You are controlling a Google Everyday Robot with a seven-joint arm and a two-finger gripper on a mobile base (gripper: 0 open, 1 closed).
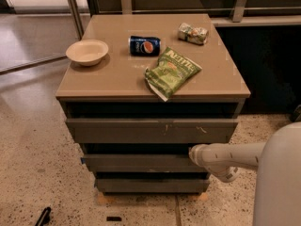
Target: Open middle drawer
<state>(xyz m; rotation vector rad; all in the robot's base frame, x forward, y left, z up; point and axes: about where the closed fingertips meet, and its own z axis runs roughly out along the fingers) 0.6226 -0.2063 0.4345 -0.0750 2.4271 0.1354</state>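
Tan top point(117, 81) with bowl point(87, 52), can point(145, 45), chip bag point(171, 72), packet point(193, 33); pincer point(194, 155) below

Arm point(237, 155) reaches roughly level leftward from the pale body point(281, 182) at lower right of view; gripper point(194, 154) sits at its far left end, low in view.

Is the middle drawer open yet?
Shut or barely open: the middle drawer shows no inside, only a dark gap above its front. The gripper is at its right end.
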